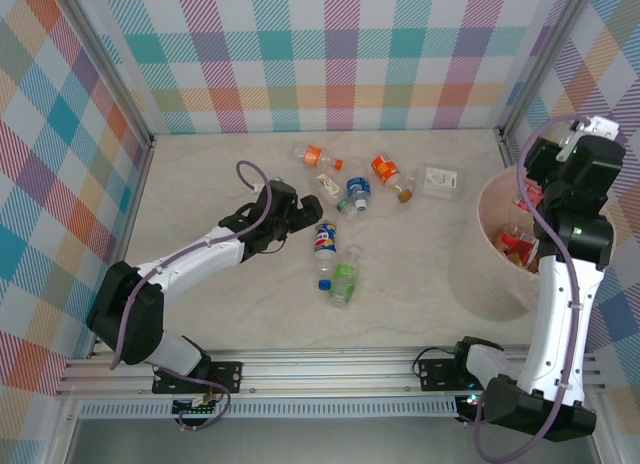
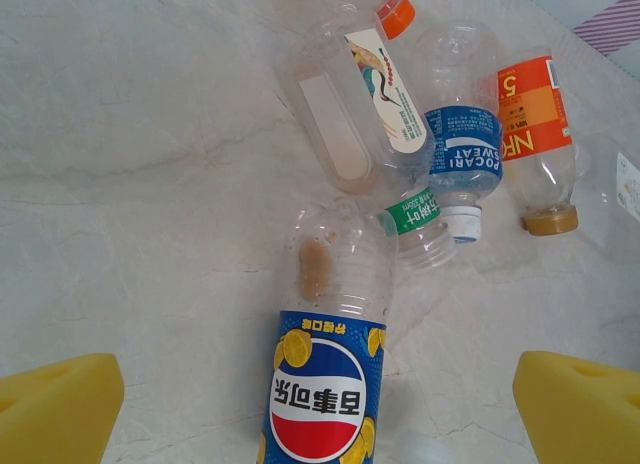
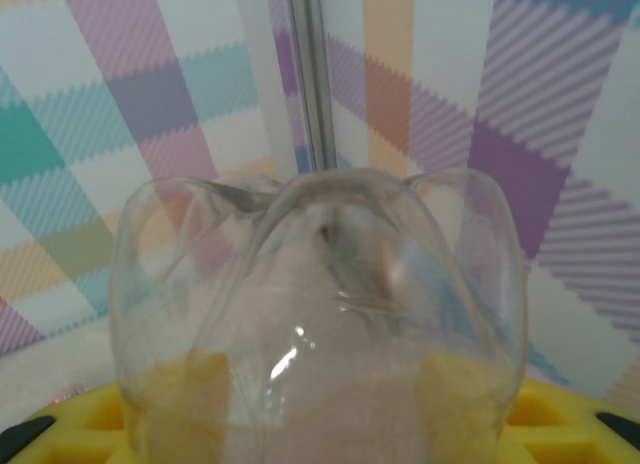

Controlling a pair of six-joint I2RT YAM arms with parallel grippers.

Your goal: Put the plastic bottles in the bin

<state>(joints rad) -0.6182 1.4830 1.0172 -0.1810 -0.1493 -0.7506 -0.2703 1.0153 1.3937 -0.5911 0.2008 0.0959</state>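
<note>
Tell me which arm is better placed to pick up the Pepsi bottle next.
Left. The left pincer, open, hangs right over the Pepsi bottle; the right pincer, by the bin, holds a clear bottle.

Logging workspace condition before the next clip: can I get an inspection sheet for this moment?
Surface: pale marbled table, no spills seen.
Job's things: six plastic bottles lie mid-table, including a Pepsi bottle; the bin at the right holds several.
Clutter: flat clear container; cannot tell if it is a bottle.
Grippers: left gripper open, facing the Pepsi bottle; right gripper half open around a clear bottle, by the bin.
Cables: purple cables run along both arms, off the bottles.
Surroundings: plaid walls, metal frame rail.
</note>
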